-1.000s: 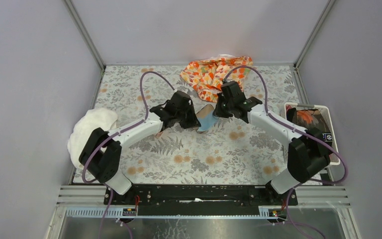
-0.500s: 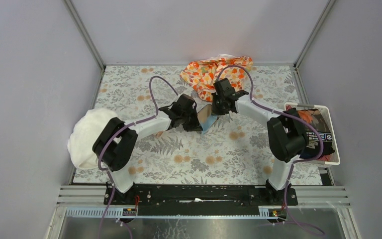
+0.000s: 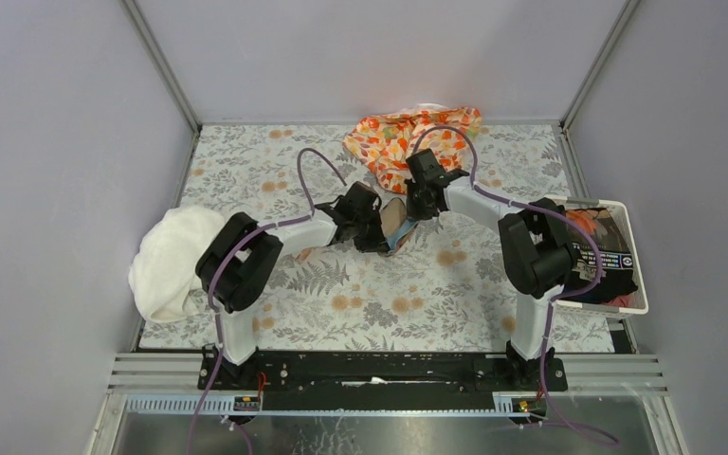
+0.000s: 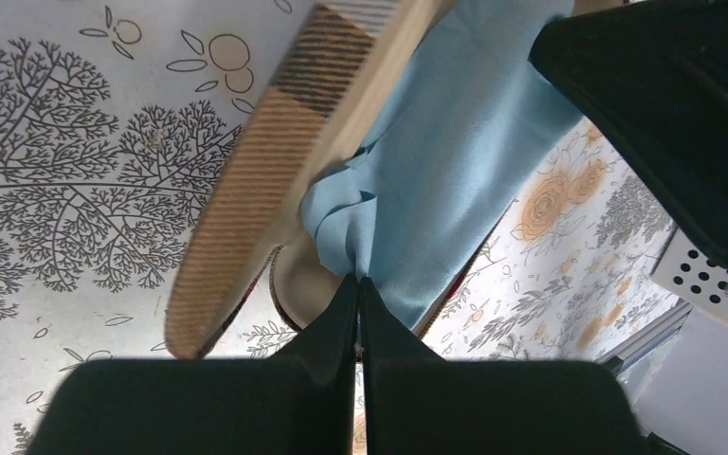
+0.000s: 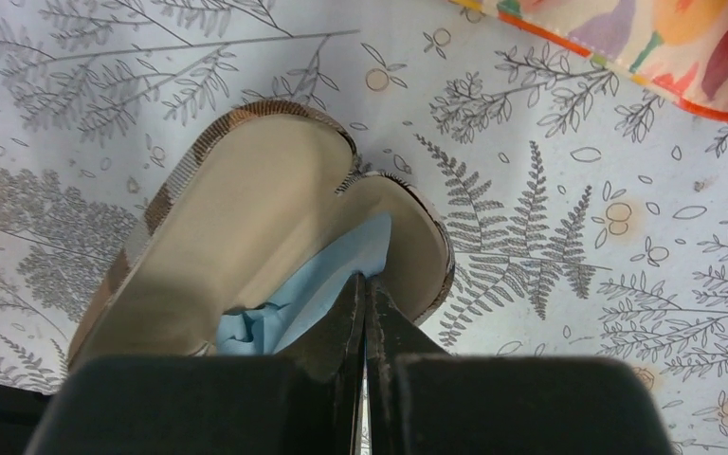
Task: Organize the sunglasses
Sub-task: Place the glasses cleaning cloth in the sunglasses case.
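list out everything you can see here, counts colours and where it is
table cover: one, pale with grey and orange floral print, under everything
glasses case: one, brown plaid outside, beige inside, lying open mid-table
blue cloth: one, light blue, lying in the open case
patterned fabric: one, orange floral, bunched at the back centre
towel: one, white, heaped at the left edge
basket: one, white, right edge, holding dark and orange items I cannot identify
sunglasses: none in sight; possibly hidden under the cloth
arms: two, white and black, meeting over the case
left pincer: black, closed on the blue cloth
right pincer: black, closed, apparently on the cloth's edge inside the case
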{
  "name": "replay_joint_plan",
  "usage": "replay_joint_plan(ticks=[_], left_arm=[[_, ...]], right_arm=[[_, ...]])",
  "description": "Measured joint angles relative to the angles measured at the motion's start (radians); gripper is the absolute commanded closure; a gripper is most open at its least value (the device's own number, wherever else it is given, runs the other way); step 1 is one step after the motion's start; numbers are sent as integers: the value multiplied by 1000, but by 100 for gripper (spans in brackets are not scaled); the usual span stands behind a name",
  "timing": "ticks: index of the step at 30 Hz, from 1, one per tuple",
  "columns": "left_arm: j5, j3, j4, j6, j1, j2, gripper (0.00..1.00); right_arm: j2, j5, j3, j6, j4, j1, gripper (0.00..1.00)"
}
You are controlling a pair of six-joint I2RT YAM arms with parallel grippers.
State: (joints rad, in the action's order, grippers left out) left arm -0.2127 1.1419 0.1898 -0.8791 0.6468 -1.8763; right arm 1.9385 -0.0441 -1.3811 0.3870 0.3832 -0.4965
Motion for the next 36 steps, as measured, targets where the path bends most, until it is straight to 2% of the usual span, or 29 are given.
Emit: replay_joint_plan(ticks=[8,18,27,36], left_arm=[[-9,16,7,52,0,-12,100],[-8,76,51,193,0,-30,100],[21,100,101,288,0,-55,100],[13,128,105,313,0,-94,100]], right_arm=[[-23,19,132,5,-23,2,100],[-179,57,343,71,-75,2,100],[-230,10,395,108,-123,2,100],[-312,-45,438,116,-171,2,100]])
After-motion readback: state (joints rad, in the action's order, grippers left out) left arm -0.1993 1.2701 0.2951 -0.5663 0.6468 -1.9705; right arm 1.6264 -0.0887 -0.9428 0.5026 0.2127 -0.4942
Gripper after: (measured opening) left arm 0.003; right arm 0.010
